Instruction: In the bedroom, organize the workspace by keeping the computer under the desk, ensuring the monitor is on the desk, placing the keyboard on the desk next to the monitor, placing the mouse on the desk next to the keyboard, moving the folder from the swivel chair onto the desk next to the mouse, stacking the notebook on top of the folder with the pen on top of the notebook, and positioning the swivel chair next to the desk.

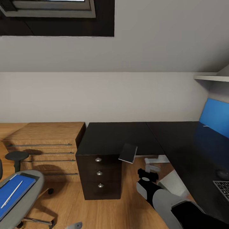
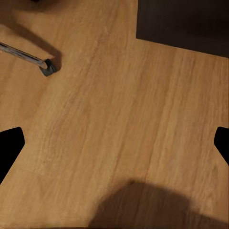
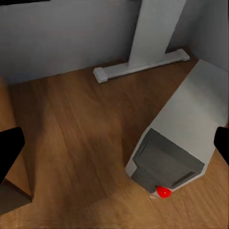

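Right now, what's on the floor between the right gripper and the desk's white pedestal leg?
In the right wrist view, the computer stands to one side; otherwise bare wood floor runs up to the pedestal leg.

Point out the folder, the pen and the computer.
folder (image 1: 16,187), head view, on its blue cover, lying on the chair seat.
pen (image 1: 12,194), head view, mid-shaft, lying on the folder.
computer (image 3: 183,126), right wrist view, on its pale grey side panel.
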